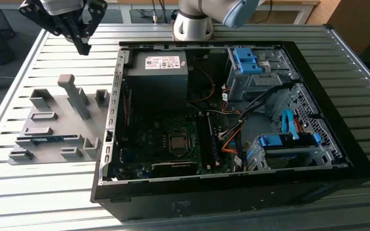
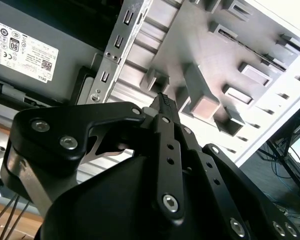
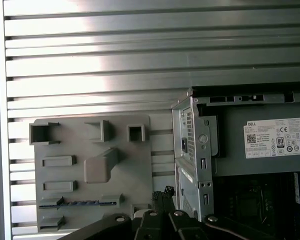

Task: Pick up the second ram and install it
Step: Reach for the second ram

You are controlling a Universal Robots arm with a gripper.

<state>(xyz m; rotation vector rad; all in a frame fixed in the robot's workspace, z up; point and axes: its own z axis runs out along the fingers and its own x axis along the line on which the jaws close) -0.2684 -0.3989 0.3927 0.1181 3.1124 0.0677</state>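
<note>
In the exterior view, your black two-fingered gripper point(image 1: 83, 47) hangs over the slatted metal table point(image 1: 18, 202) with its tips pressed together on nothing. The second ram point(image 1: 46, 139), a thin flat blue-green circuit-board stick, stands on edge in a slot of the grey plastic fixture point(image 1: 50, 126). It is well apart from the gripper, beside the open black computer case point(image 1: 339, 159).

In the second wrist view the gripper point(image 2: 163, 102) is likewise closed and empty above the fixture point(image 2: 205, 45).

In the first wrist view the second ram point(image 3: 76, 203) lies in its slot. It will probably handle as light, stiff and fragile, so pinch its flat faces mid-length and keep clear of the contact edge.

Thin blue-green second ram point(image 1: 46, 139) on edge, slotted lengthwise in the grey fixture point(image 1: 63, 126) beside the case
</note>
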